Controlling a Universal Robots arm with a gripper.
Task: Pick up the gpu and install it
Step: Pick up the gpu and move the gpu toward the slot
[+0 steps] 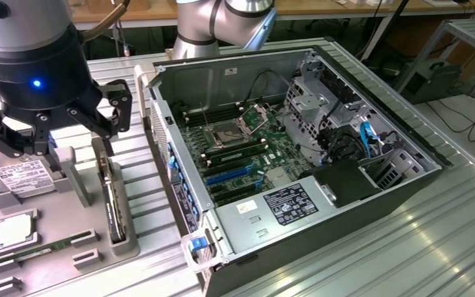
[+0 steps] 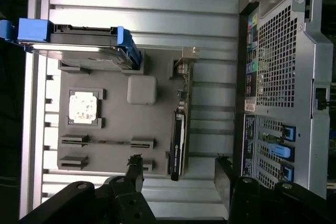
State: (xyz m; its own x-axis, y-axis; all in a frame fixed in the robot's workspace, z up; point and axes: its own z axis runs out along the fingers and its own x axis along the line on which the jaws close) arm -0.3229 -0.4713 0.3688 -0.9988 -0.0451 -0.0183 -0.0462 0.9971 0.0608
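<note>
The black pincer (image 1: 77, 139) hangs released, jaws spread, above the gpu (image 1: 112, 192), a thin black flat card; it grips nothing. The gpu stands on edge along the grey tray's (image 2: 157, 124) edge nearest the open computer case (image 1: 221, 80).

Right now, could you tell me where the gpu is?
The gpu stands on edge in the grey tray, at the exterior view's left, beside the computer case, below the hand.
</note>
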